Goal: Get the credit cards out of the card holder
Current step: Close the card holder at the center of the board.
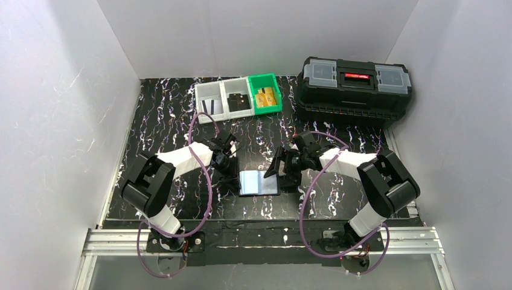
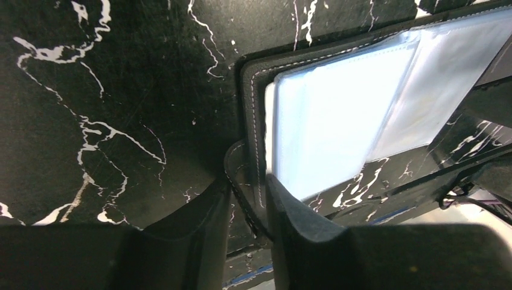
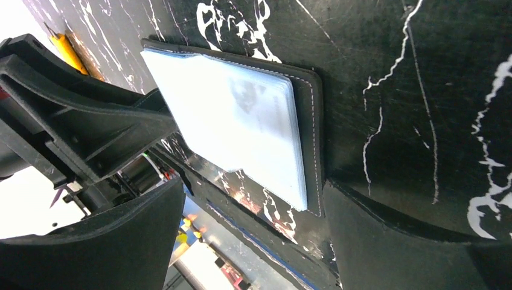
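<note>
The card holder [image 1: 259,182] lies open and flat with its pale clear pockets facing up, to the left of the toolbox [image 1: 356,87] and well nearer the arm bases than it. The left gripper [image 2: 247,181] is almost closed, pinching the holder's stitched black edge on the side away from the toolbox. The right gripper [image 3: 253,187] is spread wide and grips nothing, with the holder's toolbox-side end between its fingers, one finger just beside the stitched border.

White walls [image 1: 60,90] box in a black tabletop [image 1: 163,121] (white-veined, like marble) under even light.
</note>
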`<state>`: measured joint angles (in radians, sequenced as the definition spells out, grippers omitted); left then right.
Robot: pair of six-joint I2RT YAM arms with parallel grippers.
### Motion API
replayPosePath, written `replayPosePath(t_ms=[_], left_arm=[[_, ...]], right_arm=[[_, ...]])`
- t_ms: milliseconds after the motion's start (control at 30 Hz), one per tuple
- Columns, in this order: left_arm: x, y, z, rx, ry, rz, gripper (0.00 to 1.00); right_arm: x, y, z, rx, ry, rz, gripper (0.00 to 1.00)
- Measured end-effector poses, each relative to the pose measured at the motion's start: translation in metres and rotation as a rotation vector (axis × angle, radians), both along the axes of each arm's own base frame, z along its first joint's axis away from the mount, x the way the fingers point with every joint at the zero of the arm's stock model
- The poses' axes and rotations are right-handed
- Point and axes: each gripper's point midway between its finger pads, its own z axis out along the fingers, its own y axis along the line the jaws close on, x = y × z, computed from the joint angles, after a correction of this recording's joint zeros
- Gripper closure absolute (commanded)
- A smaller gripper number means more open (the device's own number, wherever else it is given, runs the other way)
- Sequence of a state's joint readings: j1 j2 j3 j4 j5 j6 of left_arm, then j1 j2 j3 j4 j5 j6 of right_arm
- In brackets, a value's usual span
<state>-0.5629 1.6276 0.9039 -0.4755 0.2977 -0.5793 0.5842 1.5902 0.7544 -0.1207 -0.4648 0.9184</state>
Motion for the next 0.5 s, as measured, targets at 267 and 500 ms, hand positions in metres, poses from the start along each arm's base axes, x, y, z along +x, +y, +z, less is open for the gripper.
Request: replayPosePath(t_ms=[267, 500], left_arm=[[0.001, -0.001, 0.007, 0.002, -0.004, 0.001, 0.95], [0.014, -0.012, 0.04, -0.058, -0.074, -0.005, 0.95]], right_arm=[[-0.001, 0.006, 0.002, 0.034, 0.026, 0.003, 0.09], [-0.003, 0.011, 0.003, 0.065, 0.054, 0.005, 0.08]])
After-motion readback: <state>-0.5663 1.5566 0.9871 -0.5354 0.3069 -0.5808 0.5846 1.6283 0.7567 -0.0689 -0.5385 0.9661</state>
